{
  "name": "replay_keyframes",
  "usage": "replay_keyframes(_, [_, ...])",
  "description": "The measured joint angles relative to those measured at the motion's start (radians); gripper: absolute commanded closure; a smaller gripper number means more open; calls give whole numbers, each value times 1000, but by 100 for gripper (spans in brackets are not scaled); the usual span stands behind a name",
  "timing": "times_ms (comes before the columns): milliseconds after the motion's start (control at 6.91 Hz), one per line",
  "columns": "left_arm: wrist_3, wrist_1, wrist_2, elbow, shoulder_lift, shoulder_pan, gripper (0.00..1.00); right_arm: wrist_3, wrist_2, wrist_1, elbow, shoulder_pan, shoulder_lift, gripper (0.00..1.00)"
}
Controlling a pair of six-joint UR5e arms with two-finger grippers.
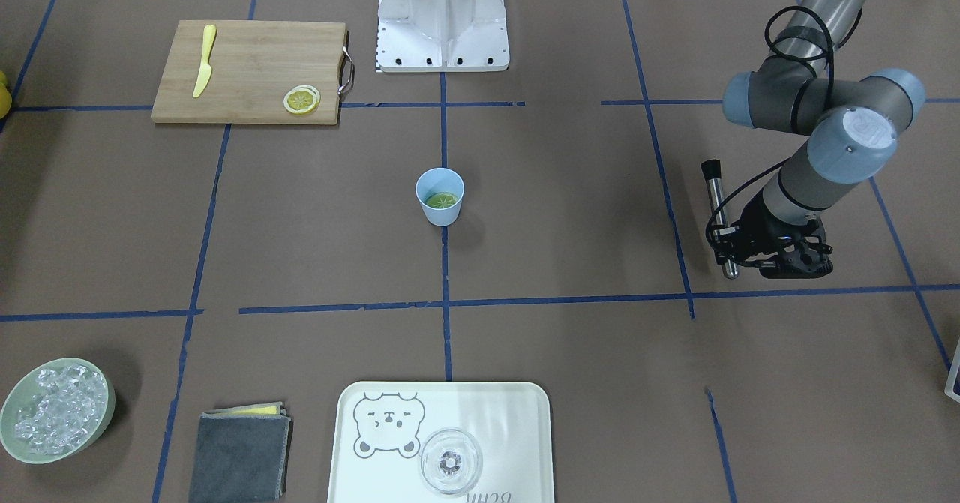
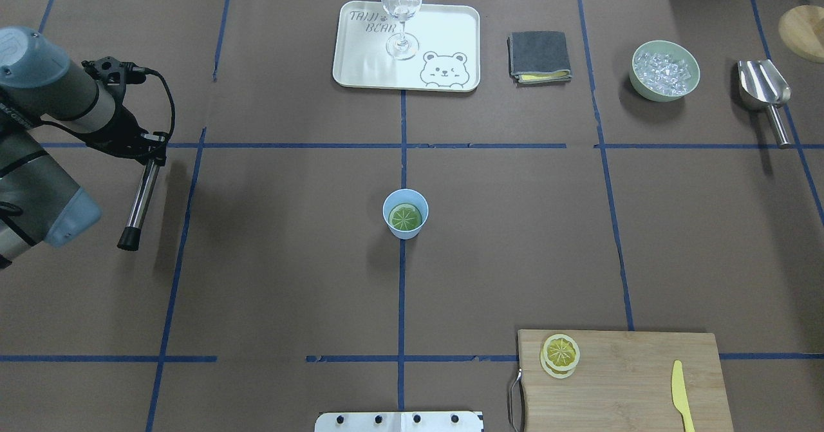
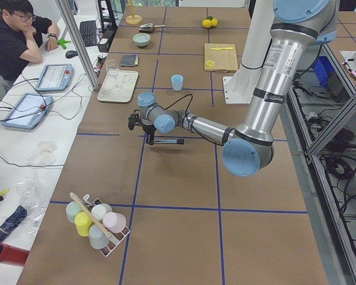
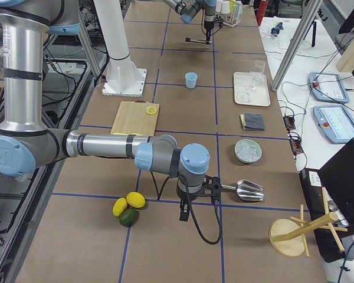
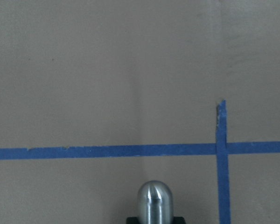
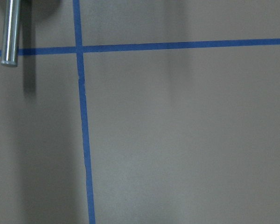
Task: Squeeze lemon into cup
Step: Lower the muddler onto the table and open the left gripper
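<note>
We find the thin round lemon slice (image 2: 405,217) lying flat inside the small light-blue tapered cup (image 2: 391,203) at mid-worktop. We judge it soft, wet and slippery, best pinched across the rind. The left gripper (image 2: 152,154) clamps a steel rod (image 2: 137,200). The right gripper (image 4: 214,188) is open.

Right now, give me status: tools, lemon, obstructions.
Left tool shut on metal rod, clear of cup. Right tool near scoop, open. Lemon slice lying in cup. Cup mouth unobstructed.
</note>
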Motion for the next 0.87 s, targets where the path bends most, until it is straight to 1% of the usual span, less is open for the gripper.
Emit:
replay_keyframes(579, [7,-34,4,27,0,10,100,-1,1,0,0,0,-2,0])
replay_keyframes(868, [10,-35,5,29,1,18,95,0,0,0,1,0,0,0])
